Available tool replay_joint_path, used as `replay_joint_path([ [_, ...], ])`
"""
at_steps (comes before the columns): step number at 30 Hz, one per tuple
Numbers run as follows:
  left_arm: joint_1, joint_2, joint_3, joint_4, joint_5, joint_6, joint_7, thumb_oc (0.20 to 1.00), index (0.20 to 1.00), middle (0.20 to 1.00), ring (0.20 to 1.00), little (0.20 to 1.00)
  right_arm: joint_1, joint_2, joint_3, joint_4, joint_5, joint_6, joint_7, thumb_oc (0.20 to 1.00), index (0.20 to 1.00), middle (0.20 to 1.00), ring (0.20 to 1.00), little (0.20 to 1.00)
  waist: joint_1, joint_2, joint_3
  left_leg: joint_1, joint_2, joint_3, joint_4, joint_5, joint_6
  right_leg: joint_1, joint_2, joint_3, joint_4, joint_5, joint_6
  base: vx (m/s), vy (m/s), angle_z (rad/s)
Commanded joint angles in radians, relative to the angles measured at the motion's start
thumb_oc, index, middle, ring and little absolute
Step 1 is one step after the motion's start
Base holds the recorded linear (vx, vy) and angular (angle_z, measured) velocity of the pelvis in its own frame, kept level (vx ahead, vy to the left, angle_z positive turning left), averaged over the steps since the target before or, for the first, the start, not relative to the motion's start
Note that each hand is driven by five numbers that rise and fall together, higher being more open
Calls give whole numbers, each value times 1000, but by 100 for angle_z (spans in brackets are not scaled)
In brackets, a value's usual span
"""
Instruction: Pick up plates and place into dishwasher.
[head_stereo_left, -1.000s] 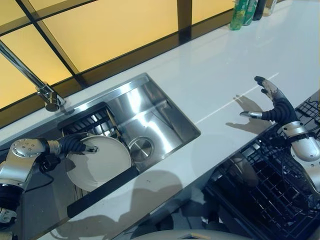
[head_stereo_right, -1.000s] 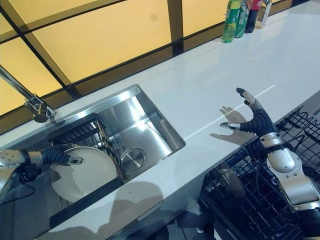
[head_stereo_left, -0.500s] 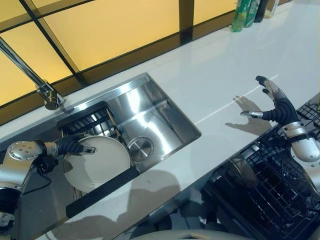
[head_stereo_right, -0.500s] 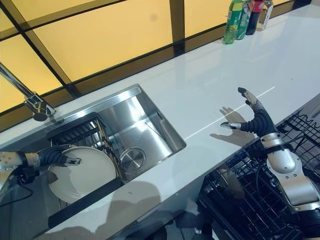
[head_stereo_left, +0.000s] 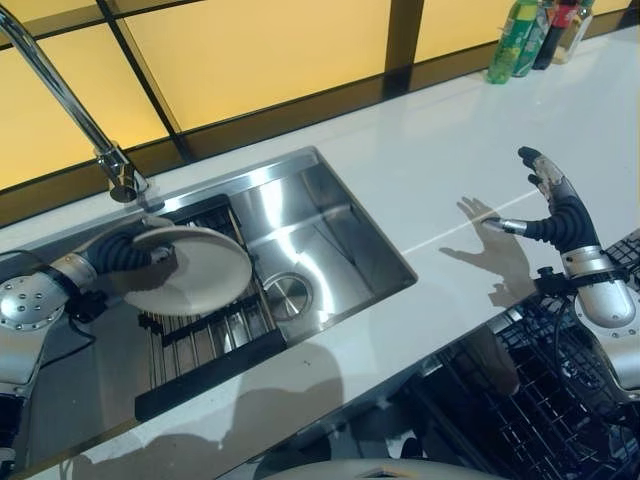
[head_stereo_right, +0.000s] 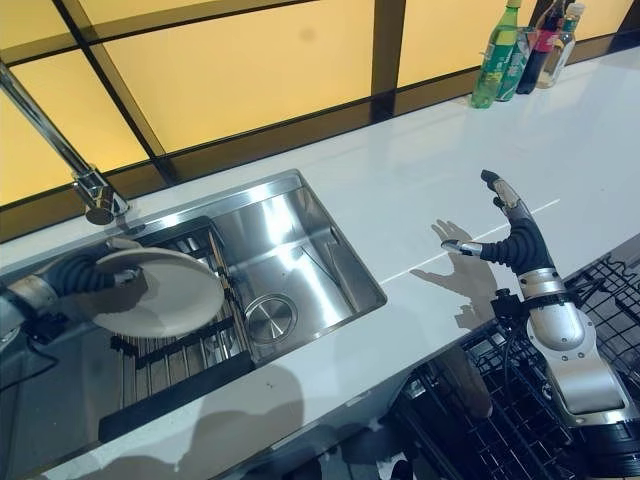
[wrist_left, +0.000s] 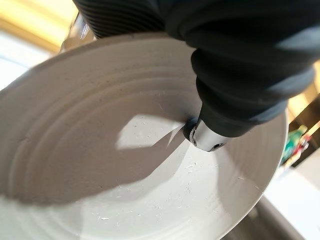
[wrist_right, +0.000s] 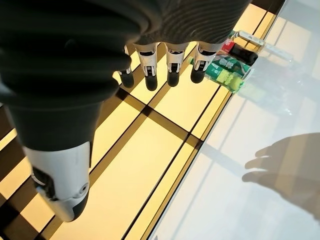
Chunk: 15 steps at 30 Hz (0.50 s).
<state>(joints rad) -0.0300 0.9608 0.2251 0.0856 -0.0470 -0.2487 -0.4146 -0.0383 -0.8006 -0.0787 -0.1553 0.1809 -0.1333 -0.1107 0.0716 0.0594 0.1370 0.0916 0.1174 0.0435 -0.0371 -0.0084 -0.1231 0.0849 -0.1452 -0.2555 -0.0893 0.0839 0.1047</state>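
Lifted since a second ago: your left hand (head_stereo_left: 128, 254) pinches the round white ceramic plate (head_stereo_left: 190, 270), raised above the black sink rack (head_stereo_left: 200, 325) for transfer. Right hand (head_stereo_left: 553, 208) hovers spread over the white counter (head_stereo_left: 400, 170).

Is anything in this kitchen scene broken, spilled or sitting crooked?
Nothing looks broken or spilled. The plate is tilted above the sink because the left hand is gripping it. The right hand hovers open over the counter.

Round white plate (head_stereo_left: 190, 270), tilted, in left hand (head_stereo_left: 125, 255) above sink (head_stereo_left: 340, 225)
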Motion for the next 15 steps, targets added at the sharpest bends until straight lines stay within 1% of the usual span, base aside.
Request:
replay_joint_path([
  [1,-16,47,58,-35,44,-100,86,200,200,200,200,200,-60,-11,-39,-68,-33,-64,-3,1000,1000,1000,1000,1000,21,-27,-91,-85,14,1,20,15,5,4,-68,1,162,-176,34,-93,-6,2],
  [4,-25,56,78,-56,33,-134,159,200,200,200,200,200,-87,-11,-24,-68,-33,-73,-8,1000,1000,1000,1000,1000,32,-29,-99,-82,15,-2,12,18,2,9,-69,-9,157,-175,34,-95,-10,0],
  [6,-31,54,97,-72,33,-165,246,200,200,200,200,200,-104,-5,-14,-78,-32,-82,-10,1000,1000,1000,1000,1000,38,-31,-103,-79,15,-3,6,20,1,13,-68,-14,155,-176,33,-88,-14,1],
  [7,-34,47,105,-81,40,-190,289,200,200,200,200,200,-111,0,-11,-83,-32,-93,-8,1000,1000,1000,1000,1000,41,-33,-106,-78,15,-4,2,22,0,14,-67,-17,155,-177,32,-85,-18,2],
  [9,-38,24,117,-102,107,-234,413,200,200,200,200,200,-132,18,1,-96,-44,-99,-2,1000,1000,1000,1000,1000,47,-36,-113,-79,15,-5,-4,26,-1,16,-65,-23,158,-181,31,-80,-22,4],
  [10,-48,13,111,-108,138,-267,463,200,200,200,200,200,-149,24,12,-103,-44,-99,4,1000,1000,1000,1000,1000,50,-39,-117,-80,15,-6,-7,28,-1,16,-65,-27,162,-183,30,-84,-32,7],
  [11,-62,-4,102,-131,175,-286,514,200,200,200,200,200,-168,34,24,-108,-43,-101,14,1000,1000,1000,1000,1000,54,-43,-120,-81,15,-9,-9,29,-1,17,-64,-31,166,-187,28,-74,-31,9],
  [13,-80,-23,85,-157,219,-312,565,200,200,200,200,200,-196,42,42,-114,-42,-97,22,1000,1000,1000,1000,1000,59,-46,-123,-84,14,-15,-11,31,-1,17,-63,-37,171,-191,26,-67,-36,8],
  [15,-112,-46,49,-192,269,-353,625,200,200,200,200,200,-234,61,75,-120,-38,-95,35,1000,1000,1000,1000,1000,65,-51,-127,-84,13,-23,-16,32,-1,19,-60,-44,176,-196,23,-63,-45,6],
])
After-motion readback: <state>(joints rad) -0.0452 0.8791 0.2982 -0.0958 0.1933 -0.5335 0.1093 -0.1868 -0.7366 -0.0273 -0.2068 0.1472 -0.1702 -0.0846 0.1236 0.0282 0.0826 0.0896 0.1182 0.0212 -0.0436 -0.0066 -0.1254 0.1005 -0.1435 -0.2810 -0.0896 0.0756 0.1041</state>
